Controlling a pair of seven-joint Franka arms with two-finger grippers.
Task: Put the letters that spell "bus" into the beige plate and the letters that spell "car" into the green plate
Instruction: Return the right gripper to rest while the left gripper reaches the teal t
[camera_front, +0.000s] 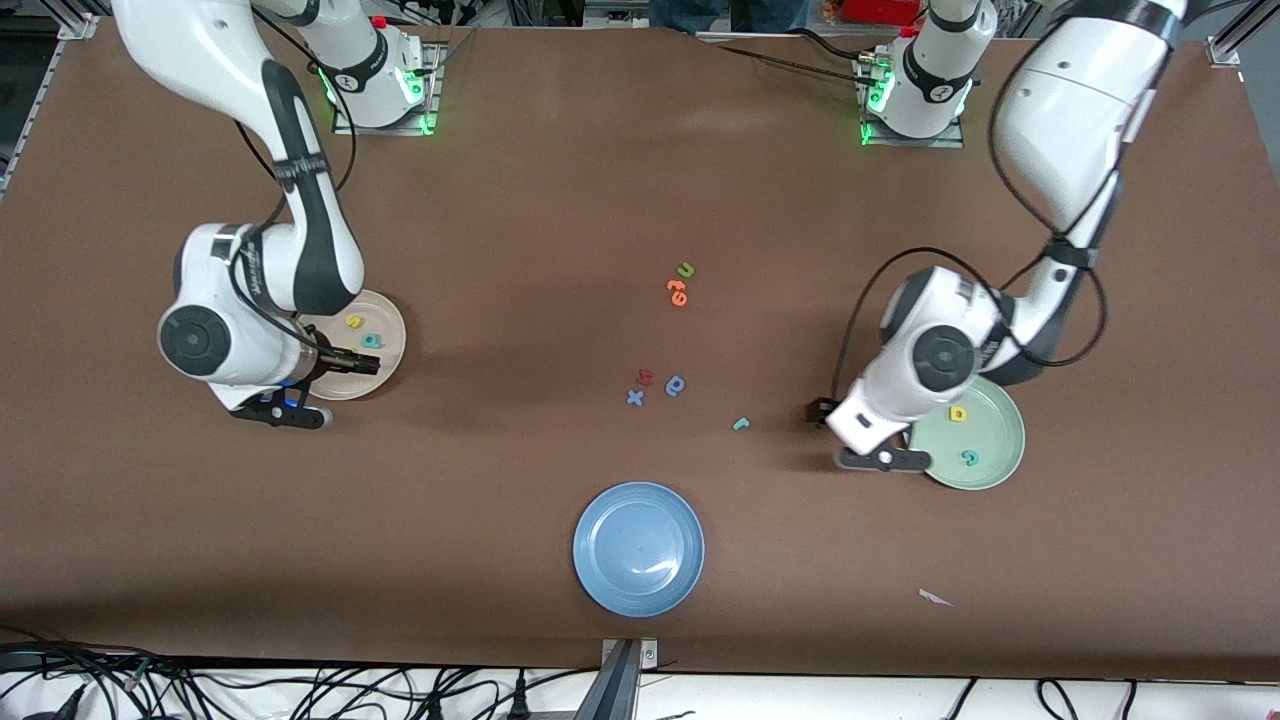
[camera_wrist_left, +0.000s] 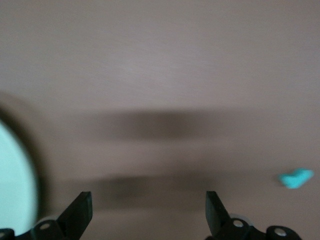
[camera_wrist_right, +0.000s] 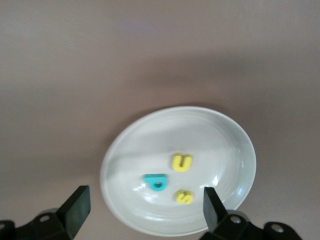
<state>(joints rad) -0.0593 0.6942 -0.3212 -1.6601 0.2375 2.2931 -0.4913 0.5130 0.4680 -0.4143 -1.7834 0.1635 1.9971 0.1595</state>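
Observation:
The beige plate (camera_front: 385, 352) lies toward the right arm's end of the table and holds a yellow "s" (camera_front: 353, 321) and a teal "b" (camera_front: 371, 341). The right wrist view shows the plate (camera_wrist_right: 130, 150) with the yellow "u" (camera_wrist_right: 182, 162), the "b" (camera_wrist_right: 156, 182) and the "s" (camera_wrist_right: 184, 197). My right gripper (camera_front: 285, 405) (camera_wrist_right: 145, 196) hangs open and empty over the plate's near rim. The green plate (camera_front: 995, 440) (camera_wrist_left: 15, 175) holds a yellow "a" (camera_front: 958, 413) and a teal "c" (camera_front: 968, 457). The teal "r" (camera_front: 740, 424) (camera_wrist_left: 296, 178) lies on the table. My left gripper (camera_front: 880, 448) (camera_wrist_left: 148, 200) is open and empty over bare table beside the green plate.
A blue plate (camera_front: 638, 548) sits near the table's front edge. Mid-table lie a green "u" (camera_front: 686, 270), orange letters (camera_front: 678, 291), a red letter (camera_front: 645, 377), a blue "x" (camera_front: 635, 397) and a darker blue round letter (camera_front: 676, 386). A white scrap (camera_front: 935, 598) lies near the front edge.

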